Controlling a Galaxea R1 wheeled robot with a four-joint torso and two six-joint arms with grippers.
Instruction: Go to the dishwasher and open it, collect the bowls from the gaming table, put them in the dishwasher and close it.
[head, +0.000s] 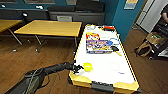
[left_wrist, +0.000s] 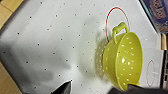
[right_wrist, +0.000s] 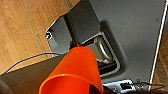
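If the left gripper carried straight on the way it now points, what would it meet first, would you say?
Most likely the yellow colander bowl, lying just ahead of the left gripper on the white game table. Depth is unclear, so it may already be touching.

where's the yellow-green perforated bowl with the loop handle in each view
Head view: yellow-green perforated bowl at the white game table's near-left corner, by the left gripper.
Left wrist view: right of centre, tipped on its side.
Right wrist view: not visible.
Shared landmark: the white tabletop.
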